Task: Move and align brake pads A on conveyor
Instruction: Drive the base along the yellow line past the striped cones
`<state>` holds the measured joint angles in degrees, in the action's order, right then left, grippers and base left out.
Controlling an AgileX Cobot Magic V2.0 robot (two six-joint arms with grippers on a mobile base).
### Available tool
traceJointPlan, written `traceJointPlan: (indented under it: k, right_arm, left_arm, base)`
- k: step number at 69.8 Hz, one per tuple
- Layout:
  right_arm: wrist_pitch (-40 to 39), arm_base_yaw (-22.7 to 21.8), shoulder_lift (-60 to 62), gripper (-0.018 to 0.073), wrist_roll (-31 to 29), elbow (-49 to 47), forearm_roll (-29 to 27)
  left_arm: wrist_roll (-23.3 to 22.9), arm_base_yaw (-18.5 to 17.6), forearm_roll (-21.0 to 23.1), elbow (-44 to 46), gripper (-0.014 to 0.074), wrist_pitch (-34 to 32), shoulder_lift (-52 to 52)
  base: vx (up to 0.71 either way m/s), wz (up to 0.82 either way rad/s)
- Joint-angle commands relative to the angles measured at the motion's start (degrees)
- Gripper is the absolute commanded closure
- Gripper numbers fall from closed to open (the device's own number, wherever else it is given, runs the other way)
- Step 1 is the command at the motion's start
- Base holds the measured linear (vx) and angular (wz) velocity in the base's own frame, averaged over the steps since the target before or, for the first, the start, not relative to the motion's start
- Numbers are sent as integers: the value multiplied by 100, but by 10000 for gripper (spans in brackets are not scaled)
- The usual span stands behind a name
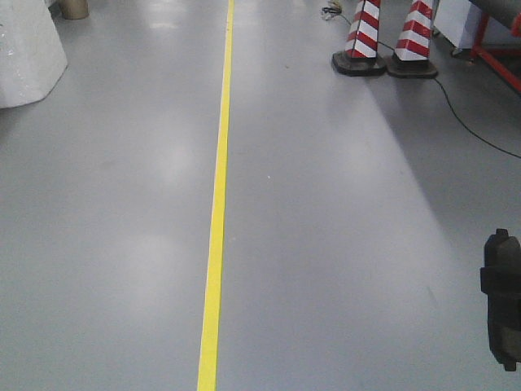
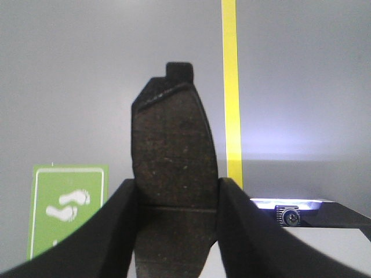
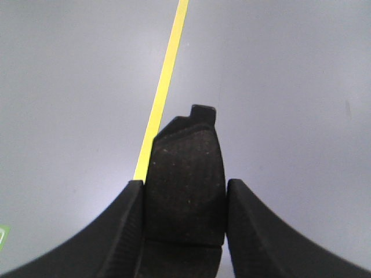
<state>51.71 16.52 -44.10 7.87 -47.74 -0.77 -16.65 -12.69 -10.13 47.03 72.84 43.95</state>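
- Black curved left gripper [image 2: 177, 231] squeezes a rough, dark grey oblong brake pad [image 2: 174, 150], upright mid-frame.
- Right gripper [image 3: 184, 229] squeezes a second grainy pad [image 3: 185, 168] likewise.

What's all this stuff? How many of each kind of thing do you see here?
Brake pads: 2
Red-and-white striped cones: 2
Yellow floor line: 1
Green footprint sign: 1
Total: 6
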Motion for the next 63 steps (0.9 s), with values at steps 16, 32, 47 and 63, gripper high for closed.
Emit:
traceJointPlan:
  k: [16, 32, 47, 63]
  right_arm:
    - [-407, -6, 25, 567, -40, -158, 38]
    - [-407, -6, 25, 567, -40, -158, 39]
    - [-407, -6, 25, 567, -40, -158, 39]
    - [-407, -6, 25, 567, -40, -158, 45]
  left_arm:
    - [-3, 5, -86, 172, 603, -91, -31]
    - [-3, 5, -86, 172, 603, -91, -31]
    - [-3, 5, -86, 172, 603, -91, -31]
    - [-3, 5, -86, 172, 603, -97, -31]
  base:
    - [75, 10]
    - [79, 8]
    - [83, 3]
    - [85, -2]
